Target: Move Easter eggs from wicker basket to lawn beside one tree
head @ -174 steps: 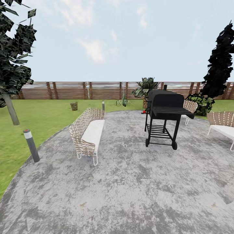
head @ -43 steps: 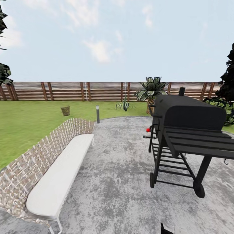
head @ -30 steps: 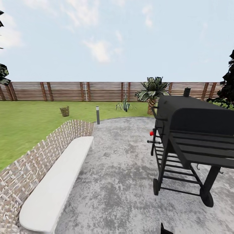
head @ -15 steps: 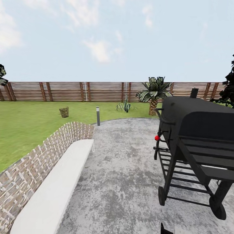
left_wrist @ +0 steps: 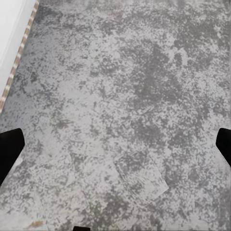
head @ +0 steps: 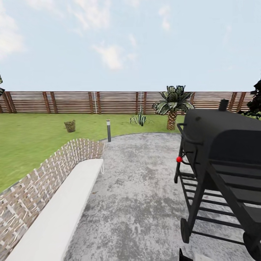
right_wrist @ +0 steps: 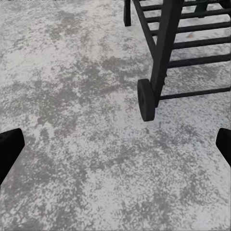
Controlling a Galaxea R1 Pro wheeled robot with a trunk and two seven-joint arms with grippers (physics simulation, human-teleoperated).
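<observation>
The brown woven-twig wicker basket (head: 70, 126) stands far off on the mottled bright green lawn (head: 32, 141), to the left of the way ahead and short of the brown slatted wooden fence (head: 72, 102). The eggs are too small to make out at this range.

The step in hand looks like the approach drive. To do it well, the base should steer left off the paving, rounding the far end of the pale woven garden bench with its white cushion (head: 58, 206) and passing the slim grey bollard light (head: 108, 130), while keeping clear of the black wheeled barbecue grill (head: 221, 170) close on the right.

The left gripper (left_wrist: 115, 153) has its dark fingertips at opposite edges of the wrist view, spread wide with nothing between them; the right gripper (right_wrist: 115, 149) is spread likewise, above paving near a grill wheel (right_wrist: 146, 99).

Underfoot is the mottled grey paved patio (head: 145, 188), flat and unobstructed down the middle. Beyond it stand a small palm (head: 172, 103) and a spiky plant (head: 138, 118) near the fence, under a pale cloudy sky.
</observation>
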